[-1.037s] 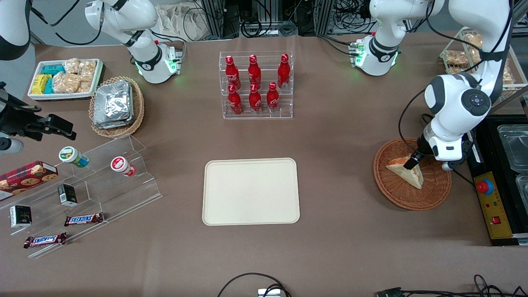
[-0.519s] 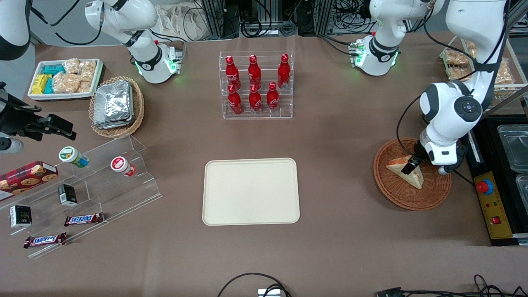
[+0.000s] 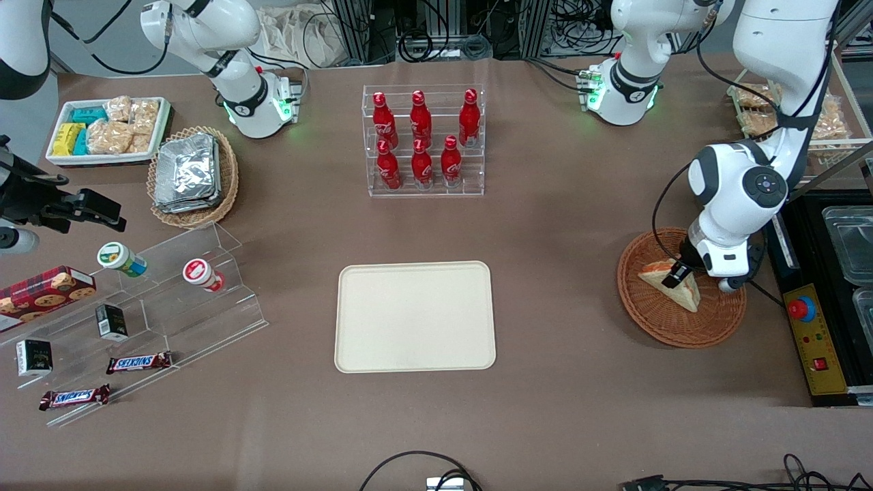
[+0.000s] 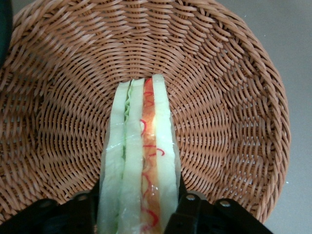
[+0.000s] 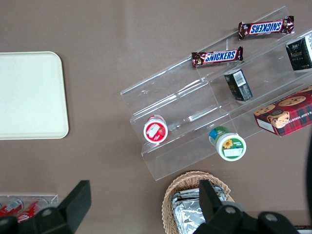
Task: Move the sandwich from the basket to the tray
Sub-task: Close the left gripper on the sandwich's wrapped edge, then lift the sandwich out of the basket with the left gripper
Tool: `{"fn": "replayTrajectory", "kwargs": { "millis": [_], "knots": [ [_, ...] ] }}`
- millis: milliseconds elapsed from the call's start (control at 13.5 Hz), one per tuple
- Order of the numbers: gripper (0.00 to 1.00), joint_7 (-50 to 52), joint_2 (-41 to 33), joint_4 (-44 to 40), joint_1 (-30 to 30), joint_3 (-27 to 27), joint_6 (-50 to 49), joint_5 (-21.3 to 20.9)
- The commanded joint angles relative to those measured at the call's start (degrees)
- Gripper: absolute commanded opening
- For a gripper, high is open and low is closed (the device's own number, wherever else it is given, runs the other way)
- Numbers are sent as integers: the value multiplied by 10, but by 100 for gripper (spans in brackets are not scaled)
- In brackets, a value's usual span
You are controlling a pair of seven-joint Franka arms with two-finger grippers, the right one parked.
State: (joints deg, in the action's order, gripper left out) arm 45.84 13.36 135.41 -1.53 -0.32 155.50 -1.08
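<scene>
Jaws [image 3: 676, 274] stood one on each side of the sandwich [image 4: 140, 161], spread, flanking it; I couldn't confirm any squeeze. Sandwich sat on edge in the reddish wicker basket [image 3: 658, 317], right side of the front frame. Cream tray [image 3: 415, 317] lay bare at frame centre on the counter [image 3: 559, 225], well apart from the basket.

Sandwich [image 3: 672, 285] in basket [image 3: 655, 324], gripper [image 3: 677, 274] astride it; tray [image 3: 415, 317] well apart
</scene>
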Motion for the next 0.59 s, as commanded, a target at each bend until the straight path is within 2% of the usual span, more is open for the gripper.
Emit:
{"fn": "replayTrajectory", "kwargs": {
  "millis": [0, 296, 519],
  "knots": [
    [19, 4, -10, -1, -2, -2, 3, -8],
    [19, -55, -48, -15, 4, -5, -60, -9],
    [19, -95, -65, -57, 10, -12, -139, -11]
  ]
}}
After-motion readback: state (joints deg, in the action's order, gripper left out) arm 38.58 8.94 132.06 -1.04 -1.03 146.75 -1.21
